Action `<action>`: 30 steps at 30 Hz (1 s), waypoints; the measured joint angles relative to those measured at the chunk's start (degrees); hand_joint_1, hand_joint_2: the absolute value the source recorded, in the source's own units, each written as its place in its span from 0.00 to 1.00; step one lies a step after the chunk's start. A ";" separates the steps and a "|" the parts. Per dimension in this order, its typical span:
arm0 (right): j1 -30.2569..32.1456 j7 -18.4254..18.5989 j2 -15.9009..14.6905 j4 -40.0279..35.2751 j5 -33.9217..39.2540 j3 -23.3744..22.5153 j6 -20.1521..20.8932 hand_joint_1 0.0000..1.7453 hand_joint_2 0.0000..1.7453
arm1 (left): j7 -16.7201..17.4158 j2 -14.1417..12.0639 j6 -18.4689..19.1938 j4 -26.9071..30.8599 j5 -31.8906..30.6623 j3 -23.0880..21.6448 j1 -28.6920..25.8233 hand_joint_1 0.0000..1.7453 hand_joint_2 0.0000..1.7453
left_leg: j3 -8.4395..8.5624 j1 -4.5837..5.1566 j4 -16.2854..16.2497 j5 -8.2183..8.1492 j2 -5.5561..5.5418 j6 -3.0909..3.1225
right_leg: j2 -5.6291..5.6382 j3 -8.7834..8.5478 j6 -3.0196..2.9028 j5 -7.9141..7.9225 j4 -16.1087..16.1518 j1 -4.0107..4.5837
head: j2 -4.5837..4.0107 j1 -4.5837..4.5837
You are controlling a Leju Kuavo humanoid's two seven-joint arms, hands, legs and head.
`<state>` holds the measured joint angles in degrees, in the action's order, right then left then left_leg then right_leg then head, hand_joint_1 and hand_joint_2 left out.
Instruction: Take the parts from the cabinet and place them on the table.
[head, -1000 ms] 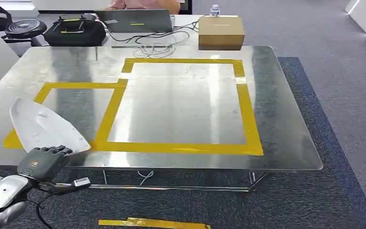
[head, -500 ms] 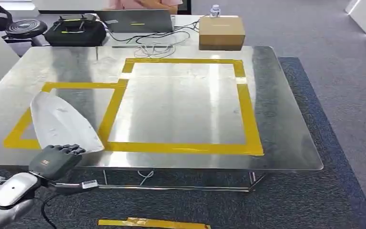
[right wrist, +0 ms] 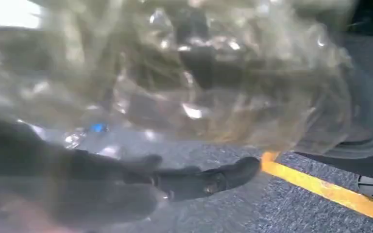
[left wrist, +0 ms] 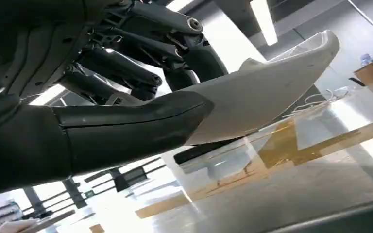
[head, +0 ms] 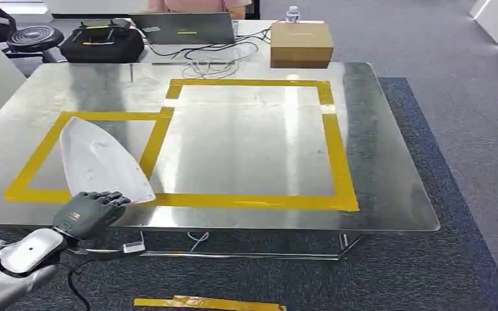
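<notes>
A white curved shell part (head: 104, 162) hangs low over the steel table (head: 389, 194), inside the smaller yellow-taped rectangle (head: 35, 194) at the front left. My left hand (head: 91, 212) grips the part's near end at the table's front edge. In the left wrist view the thumb (left wrist: 126, 121) lies under the part (left wrist: 262, 92) and the fingers (left wrist: 141, 73) press on it from above. Blurred in the right wrist view, my right hand (right wrist: 77, 184) holds a crinkled clear plastic bag (right wrist: 199, 73) above the carpet.
A larger yellow-taped rectangle (head: 340, 168) covers the table's middle. At the back stand a cardboard box (head: 301, 44), a laptop (head: 185, 29), a black bag (head: 102, 42) and loose cables (head: 214, 61). A person (head: 194, 5) sits behind. Yellow tape (head: 207, 303) marks the carpet.
My left hand has carried the white part to the right and farther over the table, from overhanging the left tape line to inside the small rectangle.
</notes>
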<state>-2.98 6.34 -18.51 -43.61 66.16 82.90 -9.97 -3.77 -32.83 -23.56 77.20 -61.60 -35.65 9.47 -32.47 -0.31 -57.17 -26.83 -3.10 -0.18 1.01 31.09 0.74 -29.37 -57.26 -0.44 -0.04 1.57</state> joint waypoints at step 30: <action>0.23 0.00 0.11 0.24 0.50 0.00 -0.61 0.00 0.00 | 2.19 -1.42 3.04 -1.73 2.71 1.86 -2.07 0.00 0.00 | 0.01 0.07 0.00 0.00 0.00 0.00 | -0.04 -0.04 0.00 0.00 0.00 -0.06 | 0.00 0.00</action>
<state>-2.75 6.34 -18.40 -43.36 66.66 82.90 -10.58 -1.57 -34.25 -20.52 75.47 -58.88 -33.79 7.40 -32.46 -0.24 -57.16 -26.83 -3.10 -0.18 0.97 31.06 0.74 -29.37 -57.26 -0.50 -0.04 1.57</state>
